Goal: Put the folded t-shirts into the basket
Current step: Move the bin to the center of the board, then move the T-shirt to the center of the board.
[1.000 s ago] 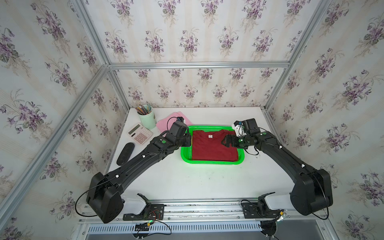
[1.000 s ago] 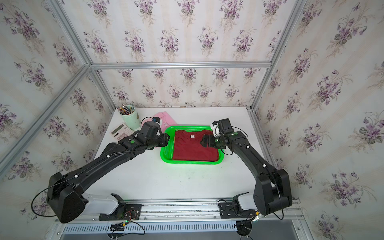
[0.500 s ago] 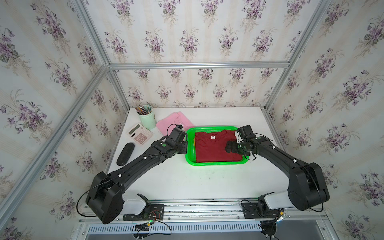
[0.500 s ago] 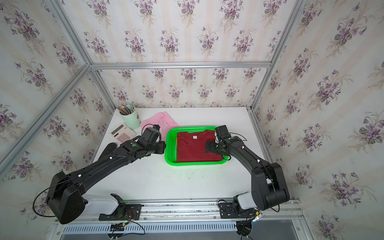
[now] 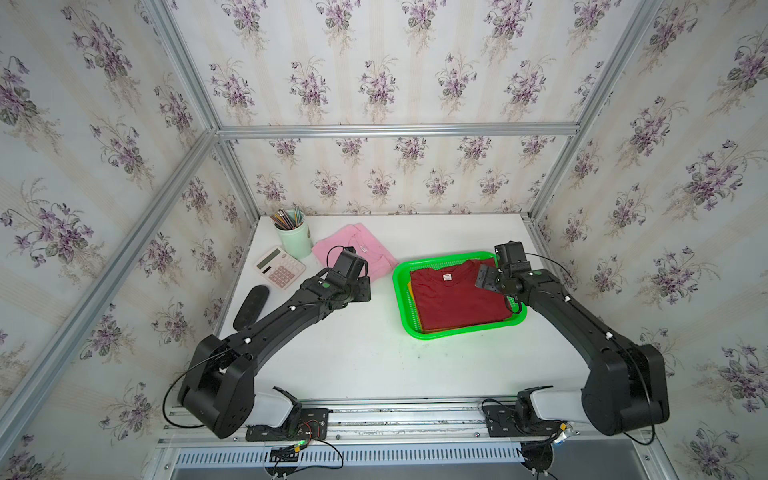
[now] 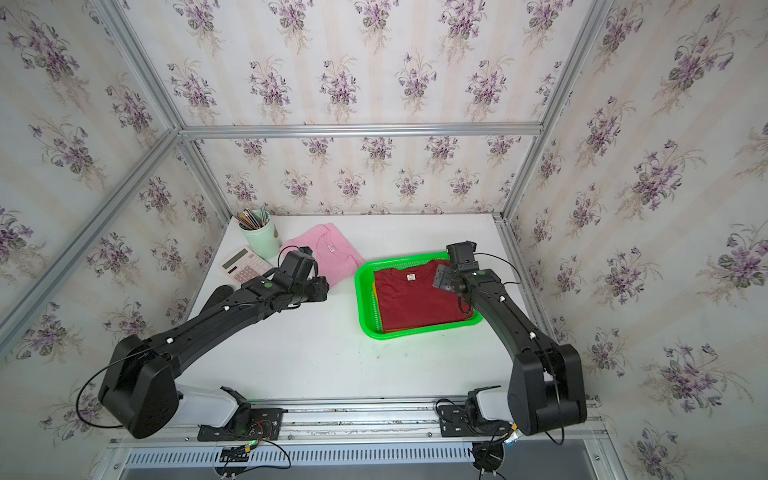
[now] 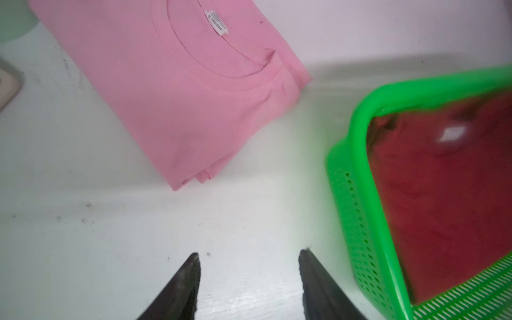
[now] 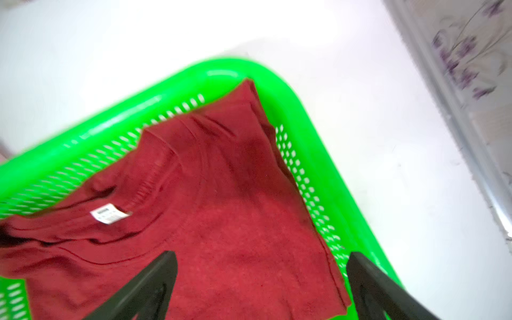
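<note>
Black fingers (image 7: 182,288) of the left gripper (image 7: 248,256) stand with a clear gap between them and nothing in it; they hold nothing and hang over bare white table (image 5: 353,357), between the pink t-shirt (image 7: 180,97) and the basket (image 7: 357,155), touching neither. The fingers (image 8: 149,291) of the right gripper (image 8: 261,256) are spread very wide; they also hold nothing, and they hover above the dark red t-shirt (image 8: 235,207) near one corner of the basket; whether a tip touches the cloth, I cannot tell.

In both top views the bright green basket sits on the right half of the table; the dark red t-shirt lies flat inside it, its white neck label facing up; under it a thin edge of the mustard yellow t-shirt (image 5: 409,286) shows along the basket's left wall. The pink t-shirt is not in the basket; it lies folded on the table toward the back, just beside the left wrist, which partly covers it.

On the left side of the table stand a pale green cup of pencils (image 5: 295,239), a calculator (image 5: 279,268) just in front of it, and a dark oblong object (image 5: 251,307) at the table's edge. Wallpaper (image 5: 374,62) with purple flowers covers the walls around; aluminium frame bars (image 5: 395,129) run along the corners.
</note>
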